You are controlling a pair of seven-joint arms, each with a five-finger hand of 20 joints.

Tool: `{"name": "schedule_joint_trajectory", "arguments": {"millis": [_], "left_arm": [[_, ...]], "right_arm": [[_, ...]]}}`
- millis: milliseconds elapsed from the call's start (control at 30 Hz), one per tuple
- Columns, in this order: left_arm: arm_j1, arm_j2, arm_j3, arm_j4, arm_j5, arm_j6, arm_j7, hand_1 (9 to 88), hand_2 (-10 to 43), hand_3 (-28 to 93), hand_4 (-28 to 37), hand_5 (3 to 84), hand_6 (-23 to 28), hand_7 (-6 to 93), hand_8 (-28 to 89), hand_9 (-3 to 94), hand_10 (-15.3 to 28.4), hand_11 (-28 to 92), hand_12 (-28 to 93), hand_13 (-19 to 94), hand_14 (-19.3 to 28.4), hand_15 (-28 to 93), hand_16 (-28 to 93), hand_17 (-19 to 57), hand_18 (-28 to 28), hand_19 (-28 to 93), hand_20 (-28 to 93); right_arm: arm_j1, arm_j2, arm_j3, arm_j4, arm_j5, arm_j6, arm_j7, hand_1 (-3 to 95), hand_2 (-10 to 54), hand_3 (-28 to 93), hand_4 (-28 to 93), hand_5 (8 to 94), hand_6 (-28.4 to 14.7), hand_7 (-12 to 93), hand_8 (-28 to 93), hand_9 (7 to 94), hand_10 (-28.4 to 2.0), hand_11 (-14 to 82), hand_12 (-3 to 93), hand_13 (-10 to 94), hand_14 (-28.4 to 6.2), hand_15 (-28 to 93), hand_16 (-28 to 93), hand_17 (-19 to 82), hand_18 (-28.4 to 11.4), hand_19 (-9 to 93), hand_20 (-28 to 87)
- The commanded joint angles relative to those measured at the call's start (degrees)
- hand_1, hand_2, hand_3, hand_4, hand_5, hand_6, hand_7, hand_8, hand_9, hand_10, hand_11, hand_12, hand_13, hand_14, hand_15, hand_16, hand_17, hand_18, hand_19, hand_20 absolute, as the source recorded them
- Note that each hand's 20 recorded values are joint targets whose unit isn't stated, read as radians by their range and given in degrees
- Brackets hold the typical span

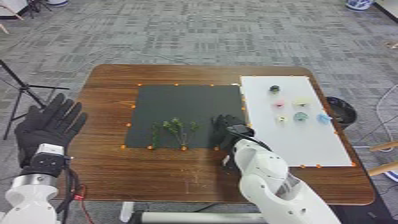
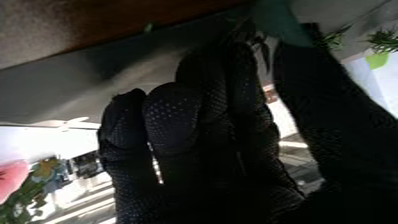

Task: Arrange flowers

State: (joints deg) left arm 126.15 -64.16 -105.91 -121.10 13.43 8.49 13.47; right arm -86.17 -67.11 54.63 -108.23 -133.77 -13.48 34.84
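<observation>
In the head view, find the green sprigs [image 1: 175,128] low on the black mat [image 1: 185,107], just to the left of the right hand [image 1: 229,127] — long axes running roughly away from the robot, leafy ends forward, stem ends toward the near edge. Count the right hand as much the nearer one, set over the mat's right margin. Find the left hand [image 1: 51,125] well apart, out past the table's [image 1: 107,105] left edge, open and flat, with nothing in it. To the right of the working hand, see the white board [image 1: 311,145] bearing small flower heads [image 1: 301,101], and past the table's edge a dark bin [image 1: 345,112]. For a move left, judge the standing risk to be brushing the sprigs, loose as they look.

In the right wrist view, see fingers [image 2: 171,115] bent and thumb [image 2: 306,85] opposed, with only a narrow gap left, apparently pinching a green leaf [image 2: 280,22] near the tips — can't tell how firmly. Note greenery [image 2: 382,42] beyond the thumb, apart from the grip.
</observation>
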Motion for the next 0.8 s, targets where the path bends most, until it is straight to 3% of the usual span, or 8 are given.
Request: {"name": "schedule_joint_trajectory", "arguments": {"millis": [33,133,267,467,600,667,700,800], "left_arm": [[0.06,-0.02,0.28,-0.02,0.21,-0.35,-0.49,26.6,15.0,74,-28.3,44.7,9.6,10.4,-8,34.9,16.7,21,9,25,16.2,28,-5,-8.5,15.2,39,8],[0.2,-0.12,0.04,-0.24,0.98,0.49,-1.12,26.7,15.0,74,-28.3,44.7,9.7,10.3,-8,34.9,16.7,21,9,25,16.2,28,-5,-8.5,15.2,39,8],[0.35,-0.26,-0.06,-0.27,1.03,0.6,-0.91,26.6,15.1,74,-28.3,44.7,9.7,10.3,-8,34.9,16.8,21,9,25,16.2,28,-5,-8.5,15.2,39,9],[0.36,-0.39,0.06,-0.31,1.17,0.64,-0.56,26.5,14.9,74,-28.3,44.7,9.7,10.2,-8,34.8,16.8,21,9,25,16.3,28,-5,-8.5,15.2,39,9],[0.27,-0.47,0.18,-0.3,1.35,0.91,-0.38,26.5,14.9,74,-28.3,44.7,9.7,10.2,-8,34.7,16.8,21,9,25,16.2,27,-5,-8.6,15.2,39,9],[0.6,-0.39,0.09,-0.7,2.16,1.89,-0.57,26.2,15.1,73,-28.3,44.7,9.7,10.1,-8,34.7,16.8,21,9,25,16.3,27,-5,-8.5,15.2,39,9],[0.68,-0.61,-0.07,-0.87,3.28,2.16,-1.06,26.2,15.3,73,-28.3,44.7,9.7,10.1,-8,34.8,16.8,21,9,25,16.2,27,-5,-8.4,15.2,39,9],[-0.2,-0.59,0.42,-0.61,5.22,2.18,-1.45,25.9,15.8,73,-28.3,45.1,9.8,9.6,-8,35.5,16.6,19,7,25,15.2,24,-6,-7.9,14.7,38,8]], "right_arm": [[0.08,0.41,-0.58,-2.15,-1.62,0.23,2.81,40.1,-9.5,67,-20,59.8,-4.4,60,14,64.8,-17.8,53.3,39.7,61,-15.8,74,42,34,-25.4,85,40],[0.07,0.5,-0.42,-2.93,-2.84,-0.84,2.17,37.5,-9.5,68,-19,60.3,-5.1,57,12,64.7,-18.1,52.8,39.5,61,-16.1,73,42,34,-25.7,86,40],[0.19,0.53,-0.38,-3.99,-3.25,-2.25,1.87,33.5,-9.5,68,-18,61.5,-6.1,58,-15,64.3,-18.6,51.3,38.9,60,-16.4,73,42,34,-25.9,85,39],[0.32,0.49,0.26,-5.56,-3.38,-3.54,2.47,31.1,-9.5,67,-18,61.6,-6.5,51,-16,63.6,-19.4,49.0,37.5,59,-16.7,73,42,33,-26.3,85,39],[0.47,0.39,3.07,-6.74,-4.05,0.01,2.91,29.9,-9.5,66,-18,61.4,-6.8,47,-15,62.7,-19.8,48.3,37.2,59,-17.0,73,41,33,-26.4,85,39],[1.27,-0.33,4.66,-5.9,-5.32,2.15,4.14,29.5,-9.5,66,-18,61.2,-7.0,42,-13,62.3,-20.1,47.8,36.8,58,-17.4,73,41,32,-26.7,85,39],[2.03,-0.54,5.41,-5.21,-5.36,3.03,4.74,29.4,-9.5,66,-18,61.2,-7.0,41,-12,62.2,-20.2,47.6,36.6,58,-17.4,73,41,32,-26.7,85,39],[2.85,-0.33,9.03,-4.37,-4.72,4.38,5.71,30.5,-9.5,67,-18,61.5,-6.9,41,-12,62.6,-20.1,47.9,36.5,58,-17.4,73,41,33,-26.7,85,39]]}}
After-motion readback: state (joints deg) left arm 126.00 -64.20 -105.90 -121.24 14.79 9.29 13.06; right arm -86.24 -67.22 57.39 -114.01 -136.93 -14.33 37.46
